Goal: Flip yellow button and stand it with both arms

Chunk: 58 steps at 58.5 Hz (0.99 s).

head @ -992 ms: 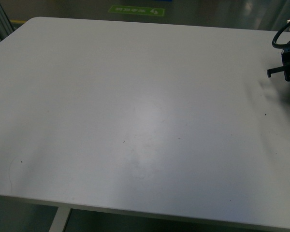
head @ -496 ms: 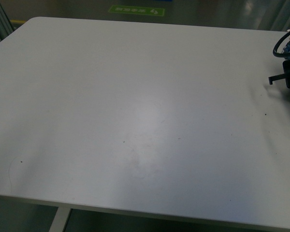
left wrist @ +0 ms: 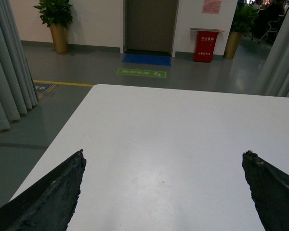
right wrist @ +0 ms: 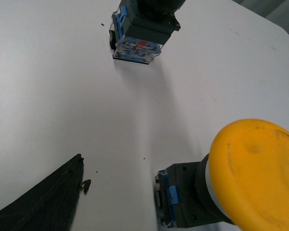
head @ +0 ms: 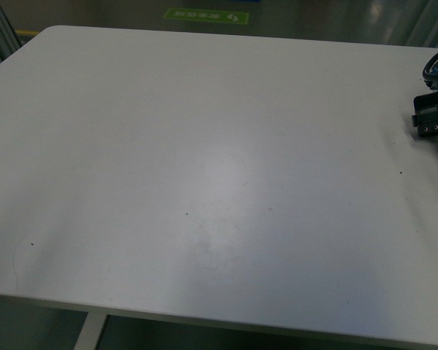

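Yellow-orange cap up close: yellow button (right wrist: 257, 168) on the counter (head: 204, 146) near its right edge, beside the right gripper (head: 429, 117). Slid rightward and turned within the last second, likely lining up a grasp. Right jaws apparently spread, unloaded; left gripper (left wrist: 164, 155) jaws wide, empty.

Dim front view; soft glare sheens the table's (head: 226, 175) middle.

Yellow button (right wrist: 253, 173) on white table (right wrist: 48, 86)
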Each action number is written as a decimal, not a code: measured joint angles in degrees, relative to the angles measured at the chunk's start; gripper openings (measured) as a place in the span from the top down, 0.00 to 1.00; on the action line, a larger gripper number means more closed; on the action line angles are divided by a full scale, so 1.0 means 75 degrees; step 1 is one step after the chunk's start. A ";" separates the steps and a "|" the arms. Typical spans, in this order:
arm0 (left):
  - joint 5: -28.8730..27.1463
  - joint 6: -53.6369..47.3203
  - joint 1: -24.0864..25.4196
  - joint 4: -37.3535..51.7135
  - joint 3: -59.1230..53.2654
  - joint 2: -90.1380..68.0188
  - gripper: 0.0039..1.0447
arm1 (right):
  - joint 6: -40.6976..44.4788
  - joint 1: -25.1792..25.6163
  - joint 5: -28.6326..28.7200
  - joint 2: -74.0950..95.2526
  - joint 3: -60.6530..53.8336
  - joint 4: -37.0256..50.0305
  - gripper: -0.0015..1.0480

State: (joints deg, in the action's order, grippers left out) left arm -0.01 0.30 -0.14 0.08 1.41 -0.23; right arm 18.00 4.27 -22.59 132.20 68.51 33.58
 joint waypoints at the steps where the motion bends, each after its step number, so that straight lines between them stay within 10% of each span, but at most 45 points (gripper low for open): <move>1: 0.0000 0.0000 0.0000 0.0000 0.0000 0.0000 0.06 | -0.0015 0.0000 0.0003 -0.0009 0.0000 -0.0015 0.07; 58: 0.0000 0.0000 0.0000 0.0000 0.0000 0.0000 0.06 | -0.0079 0.0096 -0.0020 -0.0102 0.0251 -0.0117 0.07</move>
State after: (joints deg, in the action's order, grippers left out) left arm -0.01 0.30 -0.14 0.08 1.41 -0.23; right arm 17.41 4.99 -22.74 131.44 70.39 32.71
